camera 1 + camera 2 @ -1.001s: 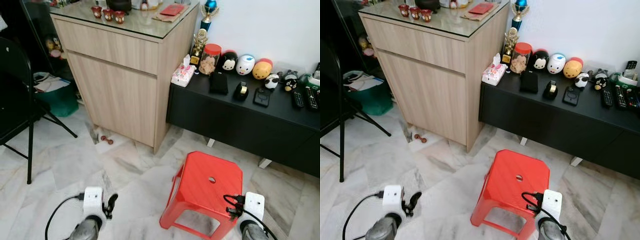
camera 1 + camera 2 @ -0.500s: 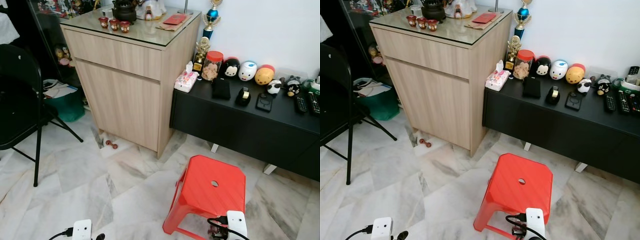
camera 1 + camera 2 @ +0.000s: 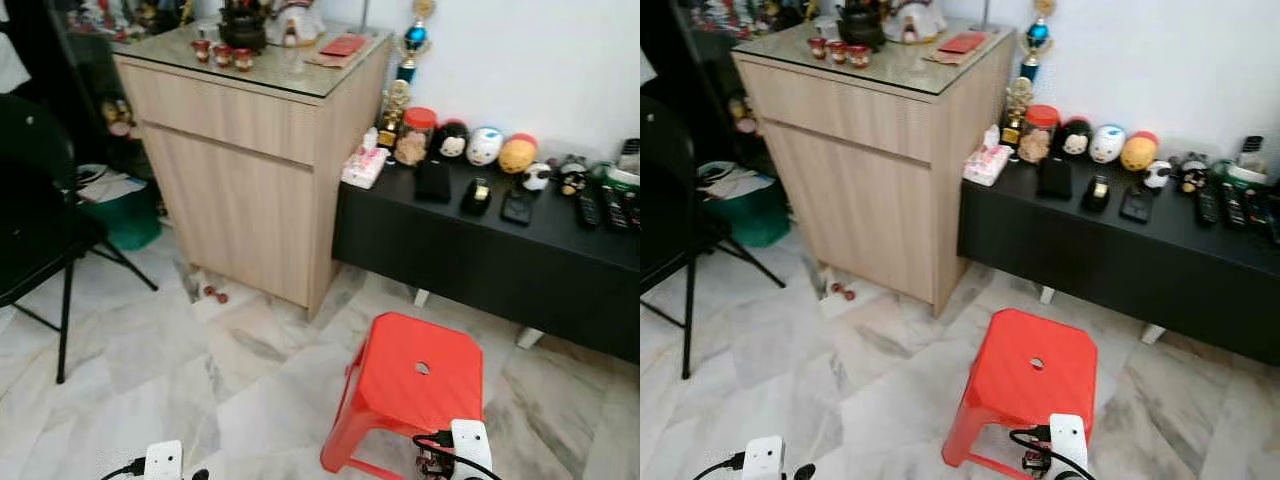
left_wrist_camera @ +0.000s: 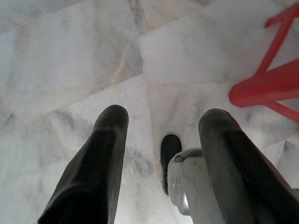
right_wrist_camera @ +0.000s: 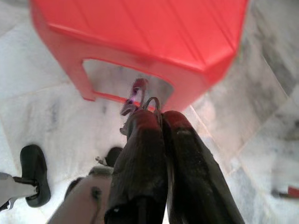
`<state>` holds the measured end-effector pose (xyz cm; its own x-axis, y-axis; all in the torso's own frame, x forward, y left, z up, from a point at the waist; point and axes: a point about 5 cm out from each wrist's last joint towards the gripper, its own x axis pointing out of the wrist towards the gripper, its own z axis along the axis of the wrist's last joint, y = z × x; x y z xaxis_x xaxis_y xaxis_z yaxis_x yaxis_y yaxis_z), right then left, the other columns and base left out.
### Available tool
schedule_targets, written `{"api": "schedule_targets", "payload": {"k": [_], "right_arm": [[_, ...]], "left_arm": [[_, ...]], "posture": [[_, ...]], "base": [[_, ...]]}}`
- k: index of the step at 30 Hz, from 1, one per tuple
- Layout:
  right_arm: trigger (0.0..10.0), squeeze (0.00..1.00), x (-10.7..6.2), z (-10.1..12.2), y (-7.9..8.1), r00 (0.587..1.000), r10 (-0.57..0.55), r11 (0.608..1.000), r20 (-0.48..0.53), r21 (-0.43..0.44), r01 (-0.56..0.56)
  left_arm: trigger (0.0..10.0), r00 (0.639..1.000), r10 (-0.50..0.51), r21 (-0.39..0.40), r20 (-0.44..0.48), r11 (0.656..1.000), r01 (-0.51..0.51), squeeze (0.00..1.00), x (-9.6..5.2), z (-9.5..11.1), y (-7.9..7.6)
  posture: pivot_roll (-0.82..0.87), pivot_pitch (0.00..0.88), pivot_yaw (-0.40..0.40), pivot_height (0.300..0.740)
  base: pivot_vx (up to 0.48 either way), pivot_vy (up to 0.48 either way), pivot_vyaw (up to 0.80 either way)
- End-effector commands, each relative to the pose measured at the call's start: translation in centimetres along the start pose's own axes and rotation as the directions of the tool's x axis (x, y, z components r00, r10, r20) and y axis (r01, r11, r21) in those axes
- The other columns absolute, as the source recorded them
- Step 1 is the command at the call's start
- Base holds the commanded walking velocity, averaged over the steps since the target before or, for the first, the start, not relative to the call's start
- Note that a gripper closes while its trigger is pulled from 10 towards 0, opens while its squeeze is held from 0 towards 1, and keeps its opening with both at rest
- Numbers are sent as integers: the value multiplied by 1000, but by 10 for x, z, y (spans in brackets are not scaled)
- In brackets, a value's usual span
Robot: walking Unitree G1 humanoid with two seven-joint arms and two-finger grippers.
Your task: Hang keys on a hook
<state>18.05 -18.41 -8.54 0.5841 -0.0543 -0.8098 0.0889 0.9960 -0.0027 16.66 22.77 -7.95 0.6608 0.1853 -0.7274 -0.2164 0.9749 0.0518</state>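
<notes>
My right gripper (image 5: pixel 156 115) is shut on a bunch of keys (image 5: pixel 135 99) with a metal ring and a purplish tag. It hangs low beside the red plastic stool (image 3: pixel 420 372), whose seat (image 5: pixel 140 28) lies just beyond the fingertips. My left gripper (image 4: pixel 163 116) is open and holds nothing, pointing down at the marble floor (image 4: pixel 84 60). In the eye views both wrists sit at the bottom edge, the left wrist (image 3: pixel 163 462) over bare floor and the right wrist (image 3: pixel 468 442) at the stool's near side.
A tall wooden cabinet (image 3: pixel 250 170) stands ahead on the left, next to a low black sideboard (image 3: pixel 480 240) with toys, a jar and remotes on top. A black folding chair (image 3: pixel 40 230) and a green bin (image 3: pixel 125 212) stand at the far left. Open marble floor (image 3: pixel 200 380) lies ahead.
Both arms sit lower in the picture than a second ago, with only the wrists left at the bottom edge. The whole view has shifted as the camera moved.
</notes>
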Motion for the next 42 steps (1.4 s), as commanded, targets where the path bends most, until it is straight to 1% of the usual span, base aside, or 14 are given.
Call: {"api": "schedule_targets", "payload": {"k": [1, 7, 12, 18, 21, 22, 25, 26, 27, 29, 34, 36, 39, 42], "right_arm": [[10000, 0, -1, -4, -5, 1000, -16, 1000, -19, 14, 16], [10000, 0, -2, -4, -17, 998, -52, 998, -17, 45, 53], [10000, 0, -3, -8, -15, 998, -64, 995, -21, 76, 66], [10000, 0, -3, -13, -4, 999, -40, 997, -32, 71, 42], [10000, 0, -1, -6, -4, 1000, -25, 999, -17, 45, 26], [10000, 0, -1, -6, -4, 1000, -25, 999, -17, 45, 26], [10000, 0, -1, -1, -9, 999, -39, 998, -3, 57, 39], [10000, 0, -1, 0, -12, 999, -49, 996, 1, 71, 49], [10000, 0, -1, 2, -14, 998, -57, 995, 6, 77, 57], [10000, 0, -1, 4, -17, 998, -61, 996, 8, 67, 60], [10000, 0, -1, 13, -32, 997, -78, 994, 30, 75, 76], [10000, 0, -1, 19, -35, 997, -54, 997, 52, 51, 51], [10000, 0, -2, 28, -45, 995, -66, 996, 80, 57, 62], [10000, 0, -1, 36, -49, 989, -99, 990, 107, 111, 87]], "left_arm": [[10000, 1000, 2, -9, -15, 1000, -2, 0, 0, -2, -2], [10000, 1000, 0, -8, -24, 1000, 0, 0, 0, -3, -2], [10000, 1000, 8, 3, -29, 1000, -8, 0, -2, -6, 5], [10000, 1000, -3, 62, 8, 998, 2, 0, -3, 0, 18], [10000, 997, -78, 155, 18, 985, 75, 0, -3, 3, 15], [10000, 997, -78, 155, 18, 985, 75, 0, -3, 3, 15], [10000, 996, -85, 132, 18, 988, 82, 0, -2, 2, 12], [10000, 997, -80, 111, 14, 991, 78, 0, -2, 2, 11], [10000, 997, -71, 54, 5, 996, 71, 0, -1, 1, 7], [10000, 998, -68, 27, -7, 997, 68, 0, 0, 1, 3], [10000, 996, -83, -47, -27, 996, 81, 0, 0, -4, -17], [10000, 995, -88, -78, -40, 993, 84, 0, 0, -7, -23], [10000, 991, -120, -66, -64, 991, 116, 0, -1, -11, -33], [10000, 989, -136, -55, -60, 990, 132, 0, 0, -8, -37]], "posture": [[69, 34, -91, 740], [78, 42, -90, 740], [112, 51, -95, 740], [179, 53, -144, 740], [179, 43, -143, 740], [179, 43, -143, 740], [178, 34, -130, 740], [173, 33, -122, 740], [169, 33, -115, 740], [157, 36, -98, 740], [120, 25, -79, 740], [106, 24, -78, 740], [70, 23, -65, 740], [38, 33, -47, 740]], "base": [[0, 0, -769], [0, 0, -773], [0, 0, -303], [0, 0, 0], [0, 0, 0], [0, 0, 0], [0, 0, 0], [0, 0, 0], [0, 0, 0], [0, 0, 0], [0, 0, 0], [0, 0, 0], [0, 0, 0], [0, 0, 0]]}}
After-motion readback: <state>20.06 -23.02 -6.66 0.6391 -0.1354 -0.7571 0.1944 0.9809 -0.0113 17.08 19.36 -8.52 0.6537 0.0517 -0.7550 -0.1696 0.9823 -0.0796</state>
